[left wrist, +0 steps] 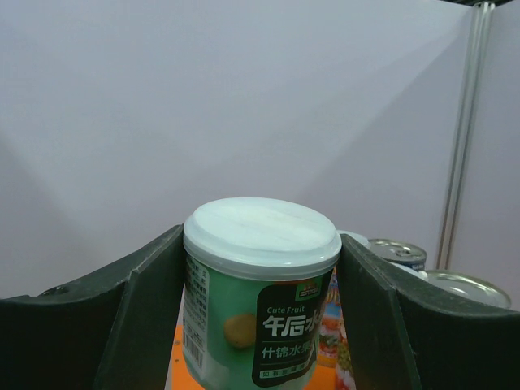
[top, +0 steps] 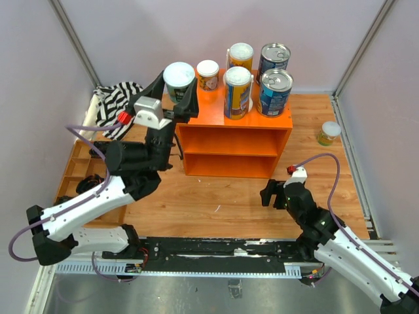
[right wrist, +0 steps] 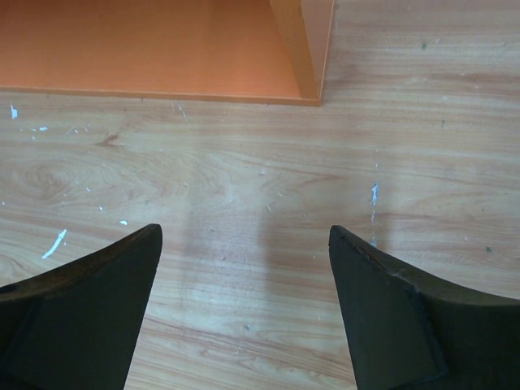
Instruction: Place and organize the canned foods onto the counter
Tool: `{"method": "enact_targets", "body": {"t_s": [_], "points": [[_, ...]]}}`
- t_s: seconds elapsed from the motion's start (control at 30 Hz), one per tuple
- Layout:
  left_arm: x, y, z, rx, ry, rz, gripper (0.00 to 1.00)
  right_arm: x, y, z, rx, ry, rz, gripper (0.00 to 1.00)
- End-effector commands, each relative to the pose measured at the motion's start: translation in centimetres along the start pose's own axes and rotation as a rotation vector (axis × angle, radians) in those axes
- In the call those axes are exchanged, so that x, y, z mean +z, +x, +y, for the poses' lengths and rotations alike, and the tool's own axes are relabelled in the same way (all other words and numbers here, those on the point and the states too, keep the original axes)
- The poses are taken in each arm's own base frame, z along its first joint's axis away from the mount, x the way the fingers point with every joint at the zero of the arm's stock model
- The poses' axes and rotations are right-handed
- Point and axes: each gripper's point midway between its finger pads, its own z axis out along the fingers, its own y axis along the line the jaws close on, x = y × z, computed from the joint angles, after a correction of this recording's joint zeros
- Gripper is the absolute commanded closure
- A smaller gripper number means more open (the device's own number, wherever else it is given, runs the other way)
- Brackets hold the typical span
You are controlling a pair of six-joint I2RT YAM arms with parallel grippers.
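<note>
Standing on top of the counter point(top: 209, 112): at the rear a small can point(top: 207, 74), a tall can point(top: 240, 57) to its right, a wide can point(top: 273, 62) rightmost; in front of those last two, a second tall can point(top: 237, 93) and a second wide can point(top: 275, 92). Sitting between the fingers of the left gripper point(left wrist: 260, 236) at the counter's left rear corner, just left of the small can: a held can point(left wrist: 260, 333). Resting on the table point(top: 216, 196) well right of the counter: a lone can point(top: 328, 133). Lying left of the counter: a cloth point(top: 118, 104), with a compartment tray point(top: 75, 169) nearer the arms. Hanging over the table before the counter's right front corner: the right gripper point(right wrist: 244, 231).

"Cute Fruit" on green can point(left wrist: 260, 313)
</note>
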Motion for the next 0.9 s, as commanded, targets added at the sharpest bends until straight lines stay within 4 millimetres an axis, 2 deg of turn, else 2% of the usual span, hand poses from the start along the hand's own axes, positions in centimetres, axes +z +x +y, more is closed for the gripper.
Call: {"method": "enact_targets", "body": {"t_s": [0.0,0.2,0.33,0.5,0.87], "points": [[3.2,-0.3,-1.9,-0.108,0.153,-0.075,0.97,-0.4,-2.4,0.5,-0.005,0.003,-0.070,0.16],[6.7,1.6,-1.0,-0.170,0.273,-0.091,0.97,0.2,-3.1,0.8,-0.023,0.012,-0.083,0.16],[8.2,3.1,-0.3,-0.215,0.348,-0.080,0.97,0.7,-3.4,1.2,-0.033,0.011,-0.084,0.16],[9.0,4.6,0.9,-0.278,0.401,-0.086,0.96,1.3,-3.6,1.6,-0.047,0.006,-0.088,0.16],[10.5,6.6,1.3,-0.295,0.469,-0.127,0.96,1.8,-4.1,1.9,-0.059,0.003,-0.096,0.16]]}}
